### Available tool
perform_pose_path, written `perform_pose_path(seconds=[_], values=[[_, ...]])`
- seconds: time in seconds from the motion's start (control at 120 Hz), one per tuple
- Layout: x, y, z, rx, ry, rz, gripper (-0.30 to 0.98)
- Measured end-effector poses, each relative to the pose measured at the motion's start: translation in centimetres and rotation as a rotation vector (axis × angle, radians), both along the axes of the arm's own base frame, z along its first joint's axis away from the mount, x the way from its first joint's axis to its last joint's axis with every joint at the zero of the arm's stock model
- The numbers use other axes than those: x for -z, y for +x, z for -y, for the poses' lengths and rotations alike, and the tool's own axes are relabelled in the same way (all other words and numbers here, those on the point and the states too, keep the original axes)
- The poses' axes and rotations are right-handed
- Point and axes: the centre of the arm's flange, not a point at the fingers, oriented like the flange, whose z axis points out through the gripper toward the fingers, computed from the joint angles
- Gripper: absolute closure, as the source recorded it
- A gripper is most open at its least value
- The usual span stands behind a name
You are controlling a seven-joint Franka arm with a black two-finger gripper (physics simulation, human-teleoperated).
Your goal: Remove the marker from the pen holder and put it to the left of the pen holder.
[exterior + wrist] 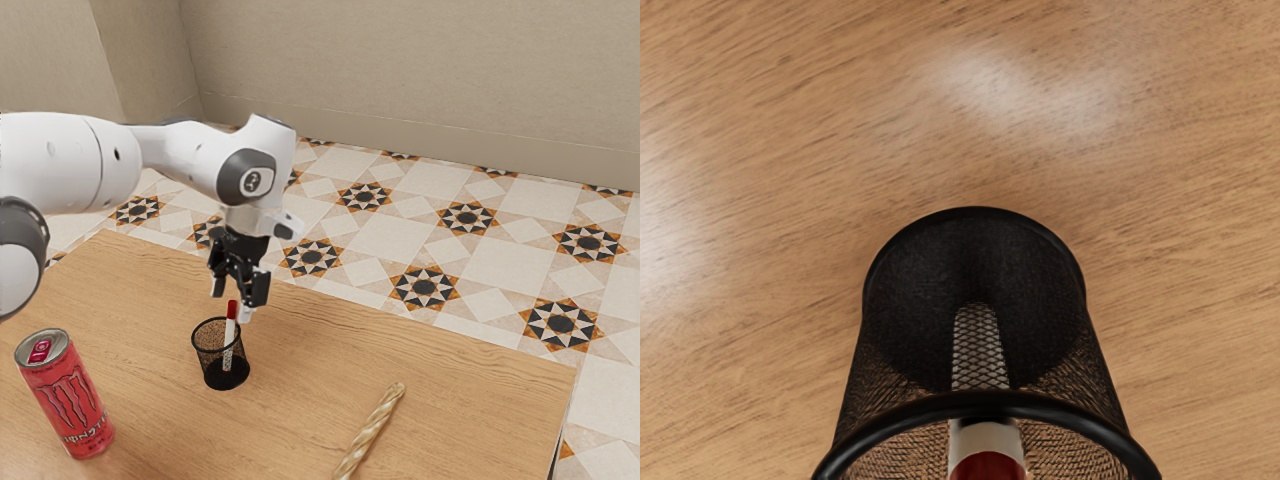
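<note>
My gripper [231, 300] is over the pen holder, its fingers apart, around the height of the marker's cap. A marker [230, 330] with a white body and dark red cap leans in the black mesh pen holder [211, 366], its cap sticking up above the rim. In the wrist view, the marker [986, 438] rises from inside the pen holder [893, 424] toward the hand. Whether either finger touches the cap is unclear.
On the wooden table [300, 420], a red drink can [72, 396] stands at the exterior view's lower left. A twisted tan stick [370, 430] lies toward the exterior view's right of the holder. The table's far edge runs behind the gripper.
</note>
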Motion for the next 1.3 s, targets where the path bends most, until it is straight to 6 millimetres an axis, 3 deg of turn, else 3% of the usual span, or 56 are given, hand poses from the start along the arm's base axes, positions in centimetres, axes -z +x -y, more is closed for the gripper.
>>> perform_pose_path(seconds=[0.1, 0.233, 0.325, 0.533, 0.633, 0.792, 0.867, 0.95, 1.0, 1.067, 1.183, 1.3], values=[[0.2, 0.1, 0.1, -0.004, -0.003, 0.004, 0.06], [0.5, 0.1, 0.1, -0.011, -0.001, 0.005, 0.40], [0.6, 0.1, 0.1, -0.017, 0.001, 0.006, 0.56], [-0.4, 0.1, 0.1, -0.027, 0.005, 0.023, 0.71], [-3.2, -0.1, 0.0, -0.031, 0.002, 0.054, 0.74], [-12.2, -1.9, -1.3, -0.051, -0.008, 0.147, 0.76], [-15.2, -2.3, -3.9, -0.098, 0.011, 0.161, 0.76], [-16.6, -2.7, -8.8, -0.179, 0.063, 0.137, 0.77], [-16.1, -3.2, -12.1, -0.237, 0.103, 0.093, 0.77], [-13.6, -3.3, -15.1, -0.292, 0.152, 0.003, 0.77], [-6.3, -2.5, -15.9, -0.303, 0.220, -0.173, 0.78], [-2.1, -2.8, -17.1, -0.321, 0.249, -0.277, 0.78]])
